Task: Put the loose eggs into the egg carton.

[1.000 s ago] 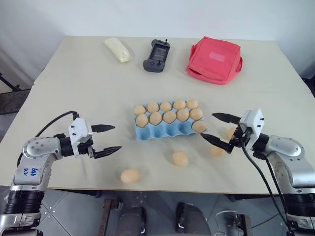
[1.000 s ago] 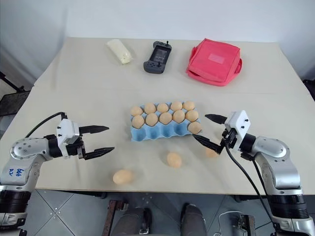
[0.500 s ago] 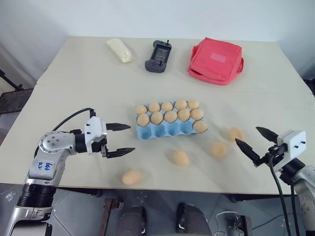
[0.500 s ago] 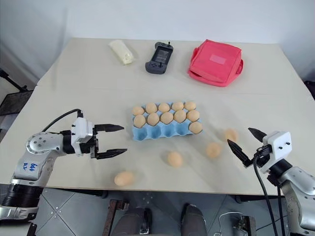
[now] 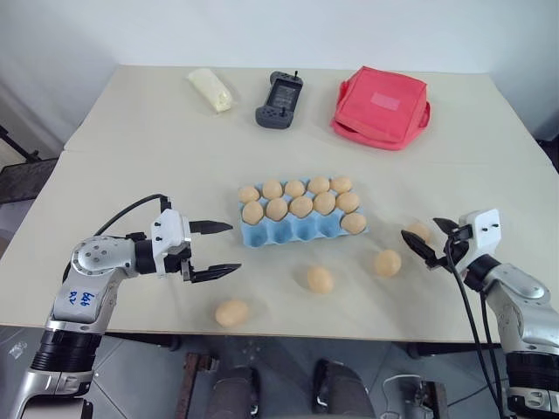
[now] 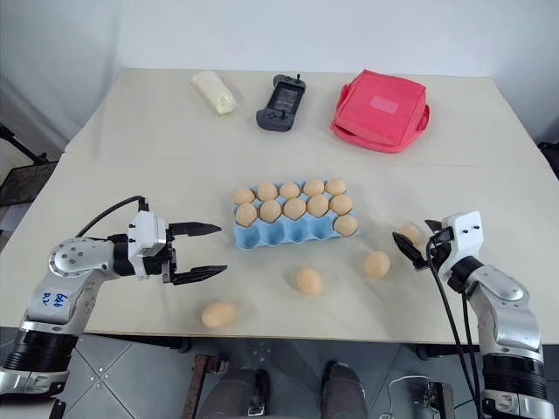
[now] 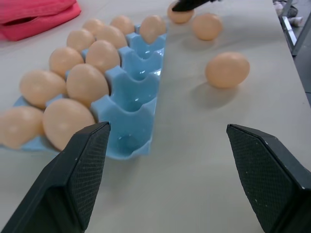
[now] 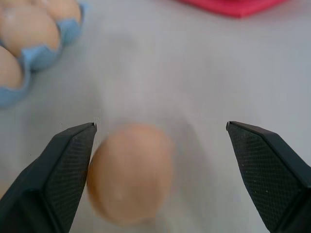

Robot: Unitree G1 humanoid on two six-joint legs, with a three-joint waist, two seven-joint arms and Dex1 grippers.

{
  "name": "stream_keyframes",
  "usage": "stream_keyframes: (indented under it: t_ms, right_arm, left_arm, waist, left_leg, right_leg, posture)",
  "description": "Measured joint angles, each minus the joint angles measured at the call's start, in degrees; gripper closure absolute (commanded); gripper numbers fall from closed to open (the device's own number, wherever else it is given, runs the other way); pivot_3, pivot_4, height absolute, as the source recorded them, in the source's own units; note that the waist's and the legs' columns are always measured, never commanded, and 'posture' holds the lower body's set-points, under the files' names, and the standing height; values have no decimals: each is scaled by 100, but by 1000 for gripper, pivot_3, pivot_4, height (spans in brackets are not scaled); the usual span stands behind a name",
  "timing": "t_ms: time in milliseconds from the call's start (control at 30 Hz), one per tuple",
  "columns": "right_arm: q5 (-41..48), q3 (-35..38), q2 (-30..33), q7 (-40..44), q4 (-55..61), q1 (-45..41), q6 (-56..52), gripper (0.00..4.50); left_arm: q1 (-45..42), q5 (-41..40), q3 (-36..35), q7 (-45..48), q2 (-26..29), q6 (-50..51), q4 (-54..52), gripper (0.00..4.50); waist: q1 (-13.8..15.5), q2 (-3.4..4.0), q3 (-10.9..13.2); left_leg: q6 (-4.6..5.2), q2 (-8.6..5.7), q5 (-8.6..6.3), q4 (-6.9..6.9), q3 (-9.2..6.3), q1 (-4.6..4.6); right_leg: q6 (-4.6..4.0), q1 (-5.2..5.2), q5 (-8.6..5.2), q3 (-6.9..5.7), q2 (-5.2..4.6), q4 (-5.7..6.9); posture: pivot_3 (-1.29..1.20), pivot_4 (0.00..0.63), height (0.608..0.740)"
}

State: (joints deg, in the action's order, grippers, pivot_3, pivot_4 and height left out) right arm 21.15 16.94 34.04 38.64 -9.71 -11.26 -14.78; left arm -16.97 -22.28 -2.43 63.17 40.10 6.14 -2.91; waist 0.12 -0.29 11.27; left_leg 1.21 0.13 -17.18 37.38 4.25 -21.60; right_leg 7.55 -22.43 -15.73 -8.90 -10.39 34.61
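Beside egg carton (image 5: pixel 301 218), right gripper (image 5: pixel 425 236) gapes empty around stray egg (image 8: pixel 130 171). Left gripper (image 5: pixel 212 250) wide open, holding nothing, short of carton. Three more loose eggs (image 5: pixel 320 279) on table (image 5: pixel 131 140). Risk: off-centre finger nudges egg, rolls toward edge.

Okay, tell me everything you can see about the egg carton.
The egg carton is a light blue moulded tray without a lid, with three rows of five cups. It lies flat near the middle of the table. Eleven eggs sit in it: both far rows are full, and the near row holds one, at its right end. Four near cups are empty. Neither gripper touches it.
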Motion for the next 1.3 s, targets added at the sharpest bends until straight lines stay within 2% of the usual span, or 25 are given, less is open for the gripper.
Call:
stream_keyframes:
  t_ms: [167, 367, 500, 633, 733, 900, 1000, 1100, 1300]
  right_arm:
    - [-30, -110, -18, 217, -95, -126, 144, 2250]
    - [204, -272, -22, 466, 527, -605, -65, 2250]
    - [316, -794, -183, 510, 1259, -1017, -452, 2250]
    - [230, -1291, -379, 498, 1410, -1084, -637, 2250]
    - [154, -1527, -449, 524, 1418, -1081, -648, 1594]
    - [166, -1557, -548, 531, 1435, -1080, -648, 23]
    - [302, -1455, -447, 603, 1711, -1011, -691, 23]
    - [380, -1113, -6, 819, 1890, -757, -650, 23]
    - [429, -270, 869, 1620, 1905, 499, -165, 23]
  left_arm:
    - [14, -3, -104, -55, 2, 13, -84, 354]
    - [48, -3, -212, -145, 3, 15, -59, 354]
    - [117, 0, -309, -183, 4, 14, 74, 354]
    - [208, 9, -336, -226, 6, 13, 129, 354]
    - [233, 8, -360, -279, 6, 14, 114, 354]
    - [387, 4, -417, -378, 3, 26, 96, 354]
    - [391, -4, -424, -446, -33, 49, 80, 354]
    - [393, -4, -426, -477, -74, 74, 77, 354]
    - [191, 12, -353, -422, -91, 48, 194, 354]
  waist:
    - [-31, 1, 1]
    - [-46, 8, 5]
    - [-31, 8, 5]
    - [4, 8, 5]
    - [-9, 8, 5]
    - [-24, 8, 5]
    - [-20, 8, 5]
    - [22, 7, 5]
    - [132, 7, 5]
  left_leg:
    - [3, 0, -2, 0, 9, -2]
    - [1, 7, -1, 3, 12, 0]
    - [-1, 9, -2, 1, 8, 0]
    - [2, 3, -7, 2, 1, -11]
    - [7, 0, -10, 5, 1, -24]
    - [8, 1, -10, 8, 0, -34]
    - [8, 2, -10, 10, -1, -37]
    - [12, 0, -13, 22, -9, -51]
    - [21, -13, -18, 34, 15, -59]
  right_leg:
    - [7, 0, 4, 2, 0, -15]
    - [4, -3, 5, 6, 3, -8]
    - [3, -4, 6, 4, 4, -7]
    - [8, -6, 9, -4, 2, -13]
    - [18, -12, 15, -4, 2, -24]
    - [20, -14, 16, -10, 5, -38]
    - [20, -16, 16, -10, 6, -38]
    - [25, -14, 19, -19, 6, -43]
    - [27, -11, 20, -17, 7, -55]
  posture:
    - [0, 150, 740]
    - [0, 150, 740]
    - [0, 150, 740]
    - [0, 150, 740]
    - [0, 150, 740]
    - [0, 150, 740]
    - [0, 150, 740]
    - [0, 150, 740]
    - [0, 150, 740]
